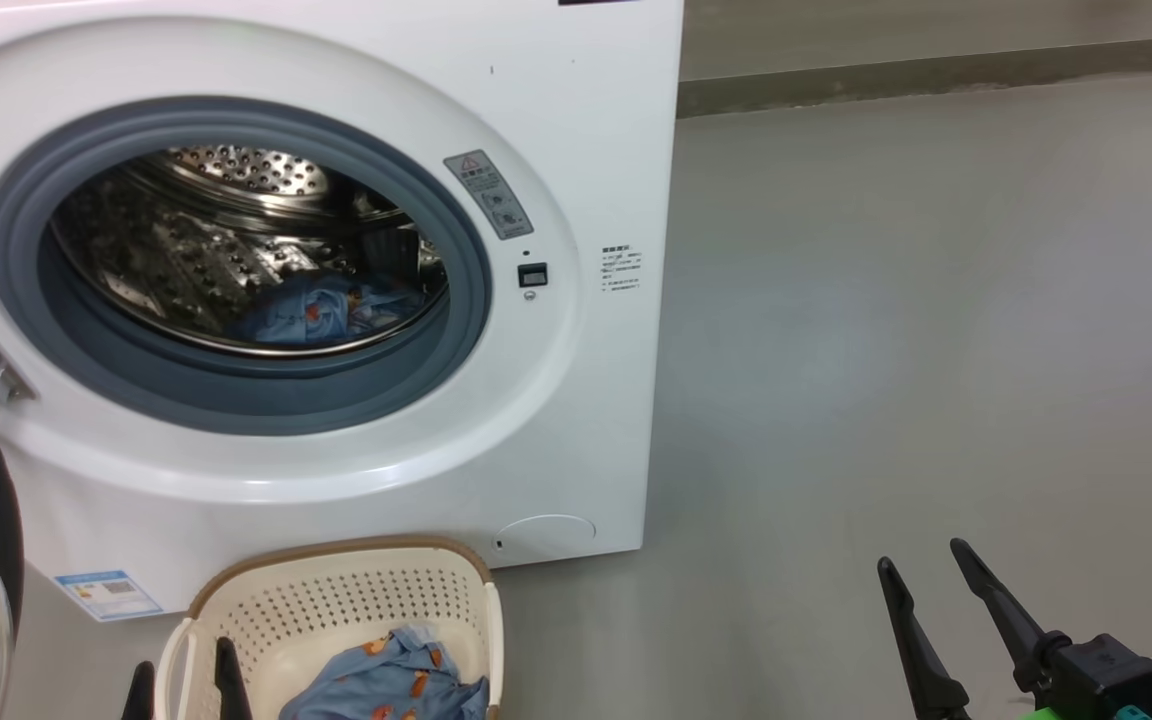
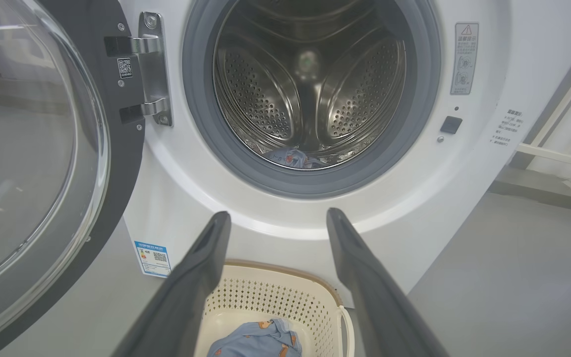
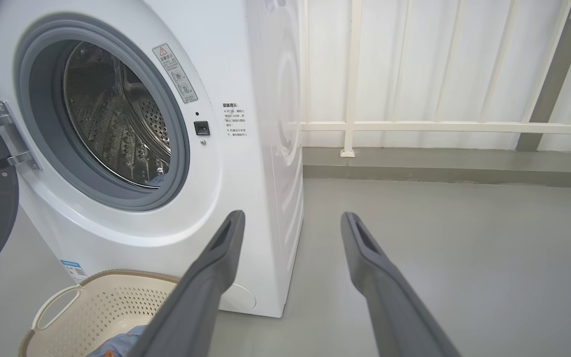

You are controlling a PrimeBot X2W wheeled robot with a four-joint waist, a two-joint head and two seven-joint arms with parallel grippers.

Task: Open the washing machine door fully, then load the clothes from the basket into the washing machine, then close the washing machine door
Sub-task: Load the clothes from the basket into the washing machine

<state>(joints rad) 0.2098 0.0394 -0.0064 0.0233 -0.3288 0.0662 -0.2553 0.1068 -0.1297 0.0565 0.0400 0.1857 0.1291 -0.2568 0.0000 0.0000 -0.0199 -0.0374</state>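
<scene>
Two heaps of bear-print blue, load half in

Swung wide on its hinge to the left, the washing machine door (image 2: 28, 148), glass bowl turned clear of the mouth to leave room for reaching. Down in the bottom of the steel drum (image 2: 265, 89) of the washing machine (image 1: 576, 120), part of the clothes (image 1: 321, 310), slumped low. More of the same print bunched in the basket (image 1: 336, 600), parked against the machine's foot, right below the opening for a short lift. Left gripper (image 2: 276, 214) poised above the basket, fingers spread wide, holding nothing, seemingly lined up for a dip. Right gripper (image 1: 920, 552) off over bare floor (image 1: 936, 300), well apart, equally wide and empty, kept out of the way. Likely next: drop, pinch, lift. Door to shut last.
</scene>
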